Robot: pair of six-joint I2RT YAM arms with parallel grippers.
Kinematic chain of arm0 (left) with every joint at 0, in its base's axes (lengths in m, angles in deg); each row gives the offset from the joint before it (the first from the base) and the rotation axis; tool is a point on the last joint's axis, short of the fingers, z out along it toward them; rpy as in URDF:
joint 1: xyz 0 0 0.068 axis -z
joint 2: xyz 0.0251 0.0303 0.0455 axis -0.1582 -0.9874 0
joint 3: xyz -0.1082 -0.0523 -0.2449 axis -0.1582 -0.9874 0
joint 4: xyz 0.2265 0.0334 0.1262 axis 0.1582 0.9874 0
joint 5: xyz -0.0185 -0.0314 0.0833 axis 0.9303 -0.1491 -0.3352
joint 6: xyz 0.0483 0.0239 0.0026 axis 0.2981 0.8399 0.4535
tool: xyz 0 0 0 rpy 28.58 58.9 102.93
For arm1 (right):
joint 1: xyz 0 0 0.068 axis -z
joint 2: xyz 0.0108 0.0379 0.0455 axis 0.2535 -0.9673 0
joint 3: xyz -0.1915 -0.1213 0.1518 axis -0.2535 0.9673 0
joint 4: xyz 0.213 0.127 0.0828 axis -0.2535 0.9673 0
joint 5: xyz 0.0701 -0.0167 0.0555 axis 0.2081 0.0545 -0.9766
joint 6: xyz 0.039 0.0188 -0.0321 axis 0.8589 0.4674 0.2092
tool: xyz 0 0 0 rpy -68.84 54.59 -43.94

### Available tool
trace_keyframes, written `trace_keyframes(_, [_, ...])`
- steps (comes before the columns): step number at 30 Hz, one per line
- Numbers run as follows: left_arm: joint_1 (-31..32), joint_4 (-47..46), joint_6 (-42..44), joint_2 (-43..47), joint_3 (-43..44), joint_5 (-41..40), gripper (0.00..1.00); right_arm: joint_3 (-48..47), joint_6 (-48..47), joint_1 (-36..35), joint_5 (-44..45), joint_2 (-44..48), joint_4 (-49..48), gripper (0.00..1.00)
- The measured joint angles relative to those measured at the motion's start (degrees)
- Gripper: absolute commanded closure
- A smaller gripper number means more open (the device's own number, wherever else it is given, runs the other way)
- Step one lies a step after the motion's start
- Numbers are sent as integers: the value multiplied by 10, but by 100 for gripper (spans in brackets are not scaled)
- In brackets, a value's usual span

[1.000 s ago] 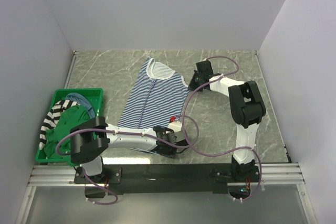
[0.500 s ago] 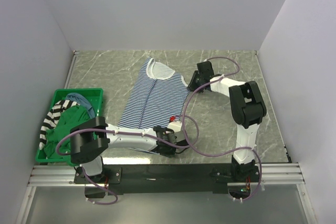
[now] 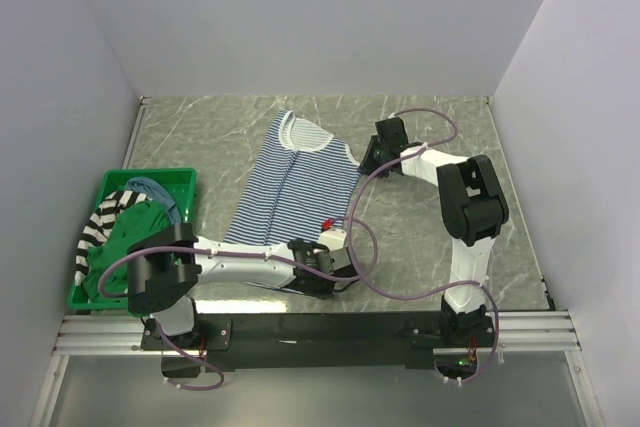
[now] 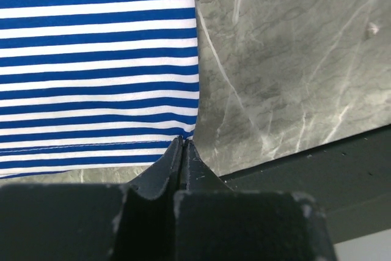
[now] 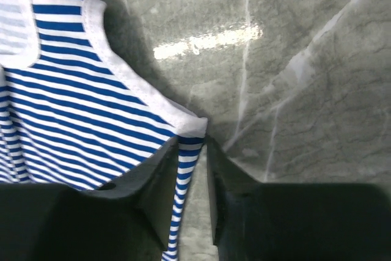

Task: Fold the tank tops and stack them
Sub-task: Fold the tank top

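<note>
The left claw [image 4: 182, 145] is closed. Its tips pinch the hem corner of the striped top [image 4: 98, 59], which lies flat ahead of it and to its left, with bare table [image 4: 275, 59] to its right. The right claw [image 5: 192, 151] stands partly open. A narrow strip of the same top, below the armhole corner, lies loose between its fingers [image 5: 156, 175], and the body of the top spreads ahead and to its left. Well apart from both claws, past the left arm's base, the other tops [image 3: 125, 237] lie heaped in the bin [image 3: 150, 174].
</note>
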Motion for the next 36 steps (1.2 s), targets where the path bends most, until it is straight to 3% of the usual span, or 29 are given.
trace_keyframes(5, [0,-8,0,17,-10,0,100,0,1,0,7,-3,1,95])
trace_keyframes(8, [0,-14,0,28,-19,1,99,0,1,0,11,-3,1,100])
trace_keyframes(24, [19,-89,11,69,-49,4,100,49,0,4,67,61,10,100])
trace_keyframes(32, [15,-82,-54,148,-103,-47,100,41,1,-11,68,78,13,100])
trace_keyframes(36, [5,-62,-101,187,-136,-76,99,-7,1,-39,71,67,33,100])
